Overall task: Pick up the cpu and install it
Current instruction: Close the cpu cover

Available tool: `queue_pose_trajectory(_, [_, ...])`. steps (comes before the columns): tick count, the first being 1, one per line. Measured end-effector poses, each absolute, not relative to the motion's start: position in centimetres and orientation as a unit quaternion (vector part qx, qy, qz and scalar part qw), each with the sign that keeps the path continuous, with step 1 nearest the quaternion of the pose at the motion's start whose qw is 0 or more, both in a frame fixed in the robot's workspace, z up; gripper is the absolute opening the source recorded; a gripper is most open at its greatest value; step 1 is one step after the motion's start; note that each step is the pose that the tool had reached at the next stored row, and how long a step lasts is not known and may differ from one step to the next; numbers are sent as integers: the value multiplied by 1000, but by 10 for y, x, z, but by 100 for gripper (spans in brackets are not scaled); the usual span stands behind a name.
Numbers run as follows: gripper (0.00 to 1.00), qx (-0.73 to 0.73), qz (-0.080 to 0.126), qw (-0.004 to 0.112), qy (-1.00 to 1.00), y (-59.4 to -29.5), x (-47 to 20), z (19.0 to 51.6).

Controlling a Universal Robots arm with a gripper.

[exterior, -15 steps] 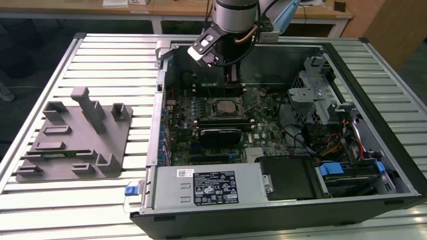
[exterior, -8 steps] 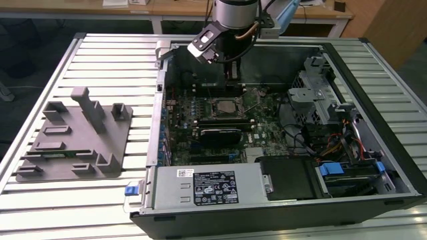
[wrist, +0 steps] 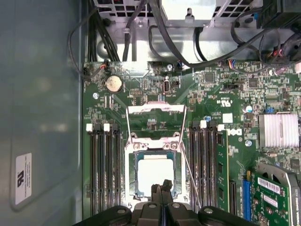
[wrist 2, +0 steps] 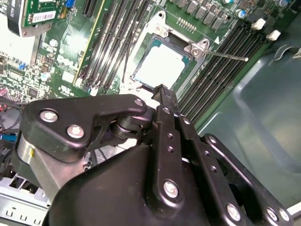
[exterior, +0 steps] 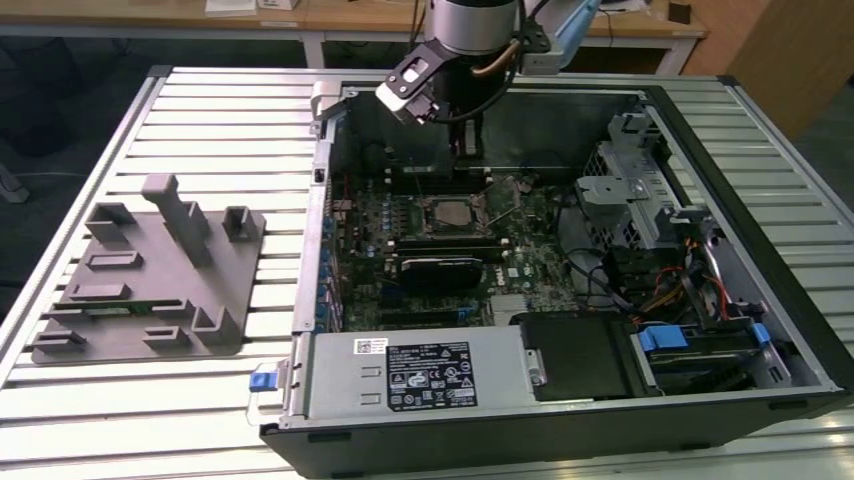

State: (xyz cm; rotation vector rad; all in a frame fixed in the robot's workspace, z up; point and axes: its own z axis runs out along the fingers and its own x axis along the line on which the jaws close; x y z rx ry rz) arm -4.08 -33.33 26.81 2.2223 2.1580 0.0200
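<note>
Ribbed metal table. The open computer case takes the middle and the exterior view's right. A grey moulded fixture sits on the exterior view's left, apart from the case.

- Motherboard: green, flat on the case floor.
- Socket: silver frame. Its load plate is swung up and open, and the thin lever stands free beside it.
- The cpu: pale silvery square lying inside the socket frame in both wrist views. It looks flat and square to the frame.
- My gripper: upper middle of the frame in the exterior view, over the board. The fingertips are drawn together with nothing between them, poised over one edge of the cpu. I cannot tell whether they touch its top.

Handling note (my judgement): the chip is in its seat, so the step in hand is the seating itself. With the plate open the chip lies loose, so I should move only straight up or down and never sideways. Any touch should be light. All four edges should sit even in the frame. I should stay clear of the lever and the memory slots.
</note>
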Motion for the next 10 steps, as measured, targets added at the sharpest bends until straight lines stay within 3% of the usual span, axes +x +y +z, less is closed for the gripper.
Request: queue_pose_trajectory(10, [11,717,7,22,696,-333,-24,268])
